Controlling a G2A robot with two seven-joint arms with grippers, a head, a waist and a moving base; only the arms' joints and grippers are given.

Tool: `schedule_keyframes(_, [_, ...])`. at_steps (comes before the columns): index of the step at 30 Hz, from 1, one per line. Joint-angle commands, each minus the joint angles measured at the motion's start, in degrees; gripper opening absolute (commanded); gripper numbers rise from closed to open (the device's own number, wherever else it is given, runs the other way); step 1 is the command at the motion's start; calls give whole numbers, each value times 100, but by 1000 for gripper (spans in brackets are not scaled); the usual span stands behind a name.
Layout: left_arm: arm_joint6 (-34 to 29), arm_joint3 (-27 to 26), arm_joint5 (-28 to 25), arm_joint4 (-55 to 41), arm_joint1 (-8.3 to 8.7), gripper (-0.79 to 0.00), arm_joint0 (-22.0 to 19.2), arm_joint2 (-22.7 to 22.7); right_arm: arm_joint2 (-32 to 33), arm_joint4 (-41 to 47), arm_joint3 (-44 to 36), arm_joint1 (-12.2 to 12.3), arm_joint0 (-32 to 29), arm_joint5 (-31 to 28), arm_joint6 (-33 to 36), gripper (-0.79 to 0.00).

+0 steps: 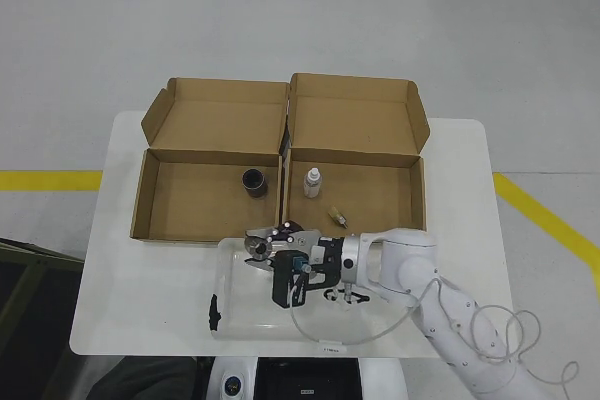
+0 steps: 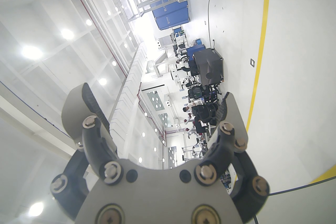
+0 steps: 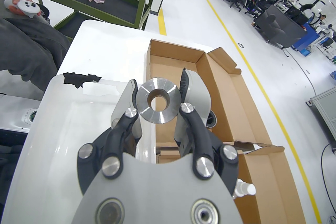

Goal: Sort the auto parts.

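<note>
On the white worktop (image 1: 460,250), at the left edge of a clear tray (image 1: 230,300) along the near side, lies a scrap of black material (image 1: 213,313). Behind the tray two open cardboard boxes sit side by side, touching, lids folded back. The left box (image 1: 180,205) holds one black cylinder (image 1: 254,182), upright near its right wall. Over the tray's far edge, just in front of where the boxes meet, the right gripper (image 1: 260,248) is clenched on a metal ring (image 1: 255,246). In the right wrist view the ring (image 3: 143,101) sits between the two fingers of this gripper (image 3: 158,79), flat face and centre hole turned toward the camera. The right box (image 1: 380,200) holds a small white bottle (image 1: 313,182) standing near its left wall and, just beside it toward the near wall, a small brass-coloured part (image 1: 336,215) lying down. The left gripper (image 2: 156,92) is released, its fingers spread wide with nothing between them, and it points out at the hall.
</note>
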Motion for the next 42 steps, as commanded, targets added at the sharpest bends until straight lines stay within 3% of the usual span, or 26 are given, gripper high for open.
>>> schedule_keyframes(1, [0, 0, 0, 0, 0, 0, 0, 0, 42, 10, -25, 8, 13, 28, -15, -785])
schedule_keyframes(20, [0, 0, 0, 0, 0, 0, 0, 0, 76, 143, 287, 5, 304, 281, -156, -785])
schedule_keyframes(34, [0, 0, 0, 0, 0, 0, 0, 0, -535, 320, 1172, -189, 920, 613, -319, -785])
schedule_keyframes(42, [0, 0, 0, 0, 0, 0, 0, 0, -877, 502, 1688, -341, 1454, 554, -37, -785])
